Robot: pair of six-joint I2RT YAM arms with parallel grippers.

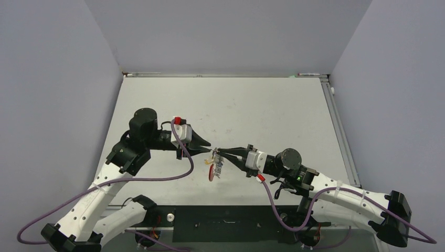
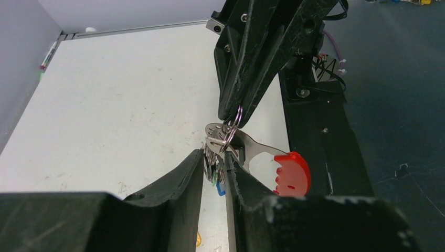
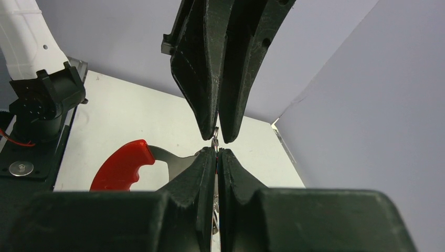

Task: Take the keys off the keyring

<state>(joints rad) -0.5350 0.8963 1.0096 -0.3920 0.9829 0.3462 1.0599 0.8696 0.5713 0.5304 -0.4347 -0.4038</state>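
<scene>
Left pincer (image 1: 209,150) closes on keys (image 2: 211,164), right pincer (image 1: 218,151) clamps wire ring (image 2: 235,118); keyring (image 2: 291,173) hangs over table (image 1: 236,105).

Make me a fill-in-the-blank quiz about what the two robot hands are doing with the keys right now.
The plastic end of the keyring is ____.
The left hand closes on the bunch of ____.
The right hand pinches a small wire ____.
In the top view, both hands meet over the ____.
Missing words: red; keys; ring; table.
</scene>
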